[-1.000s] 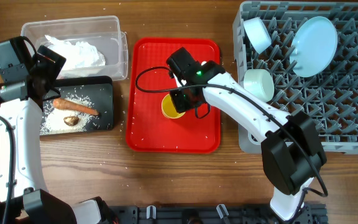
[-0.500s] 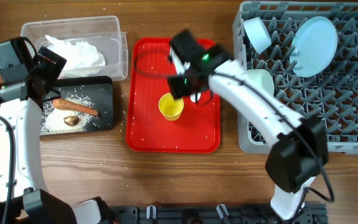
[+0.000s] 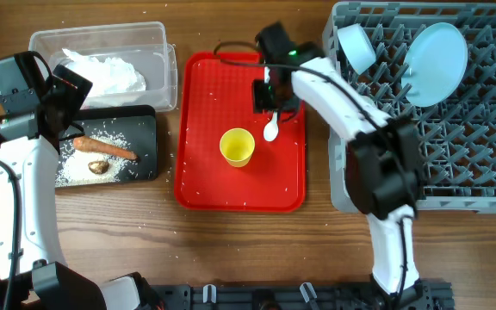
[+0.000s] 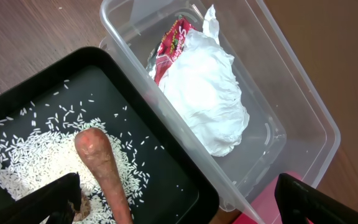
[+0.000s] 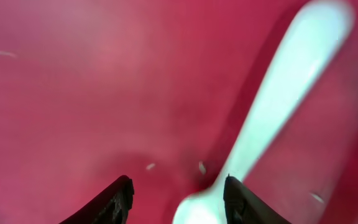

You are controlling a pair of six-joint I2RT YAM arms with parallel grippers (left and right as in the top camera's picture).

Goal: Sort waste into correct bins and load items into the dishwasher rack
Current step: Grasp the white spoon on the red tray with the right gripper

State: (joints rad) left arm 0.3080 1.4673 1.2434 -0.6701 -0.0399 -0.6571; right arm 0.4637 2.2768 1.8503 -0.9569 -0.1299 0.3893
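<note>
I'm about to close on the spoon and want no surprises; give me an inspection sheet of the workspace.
Surface: wooden table, a few white specks near the trays.
Job's things: white spoon and yellow cup on red tray; plate and white bowl in dishwasher rack; carrot and rice in black tray; crumpled paper and wrapper in clear bin.
Clutter: stray grains on the red tray.
Tools: right tool open, straddling one end of the spoon; left tool open, empty, over black tray and clear bin.
Cables: black cable looping beside the right arm.
Surroundings: nothing seen.
</note>
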